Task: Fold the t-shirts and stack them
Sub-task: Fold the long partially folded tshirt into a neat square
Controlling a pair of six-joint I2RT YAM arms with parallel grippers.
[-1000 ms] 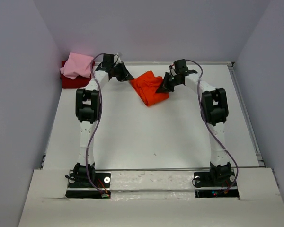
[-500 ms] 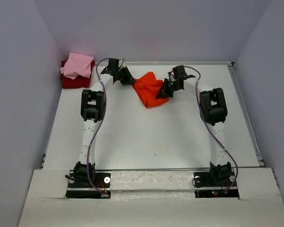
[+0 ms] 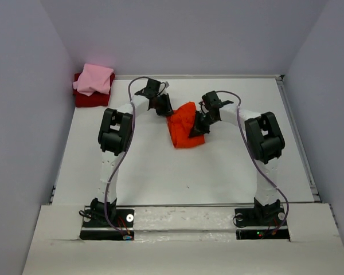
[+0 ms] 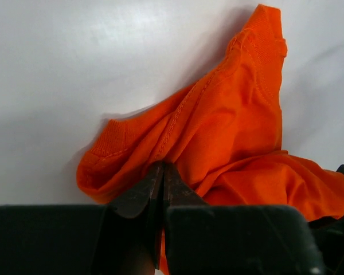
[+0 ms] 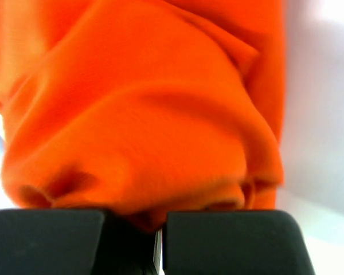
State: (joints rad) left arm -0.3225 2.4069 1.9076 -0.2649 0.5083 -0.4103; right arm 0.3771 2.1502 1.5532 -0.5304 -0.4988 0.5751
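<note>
The bright orange-red t-shirt [image 3: 185, 130] lies bunched between my two grippers on the far middle of the table. My left gripper [image 3: 167, 111] is shut on its left edge; in the left wrist view the fingertips [image 4: 162, 167] pinch a fold of the orange-red cloth [image 4: 229, 143] beside a ribbed hem. My right gripper [image 3: 196, 127] is shut on the shirt's right side; in the right wrist view the cloth [image 5: 143, 114] fills the frame and covers the fingertips [image 5: 155, 220]. A folded light pink t-shirt [image 3: 95, 78] lies on a folded dark red t-shirt [image 3: 82, 99] in the far left corner.
The white table [image 3: 160, 172] is bounded by grey walls at the back and on both sides. A raised rail [image 3: 298, 137] runs along the right edge. Both arm bases [image 3: 106, 217] sit at the near edge.
Both grippers have come toward the near side and closer together, bringing the orange-red t-shirt along. The cloth now lies in a narrower, slightly longer bunch.
</note>
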